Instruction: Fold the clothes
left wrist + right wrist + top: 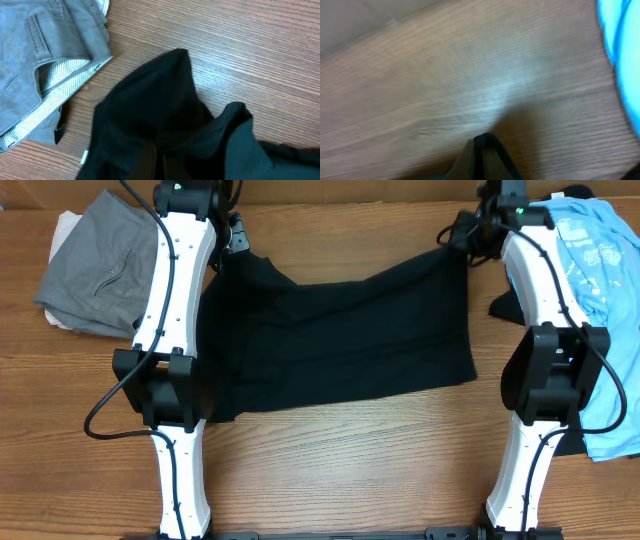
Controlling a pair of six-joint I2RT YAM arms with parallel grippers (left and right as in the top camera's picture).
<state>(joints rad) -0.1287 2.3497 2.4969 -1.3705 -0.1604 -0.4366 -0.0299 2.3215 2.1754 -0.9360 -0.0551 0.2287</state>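
Observation:
A black garment (pixel 335 340) lies spread across the middle of the wooden table, its far edge lifted at both far corners. My left gripper (pixel 236 242) is shut on its far left corner; in the left wrist view the black cloth (pixel 160 100) bunches over the closed fingers (pixel 159 162). My right gripper (pixel 460 232) is shut on the far right corner; in the right wrist view a thin fold of black cloth (pixel 487 142) sits pinched between the closed fingers (pixel 481 155).
Grey folded trousers (pixel 95 265) lie at the far left, also in the left wrist view (pixel 45 55). A light blue shirt (pixel 605 310) lies along the right edge, partly under the right arm, and shows in the right wrist view (pixel 625 55).

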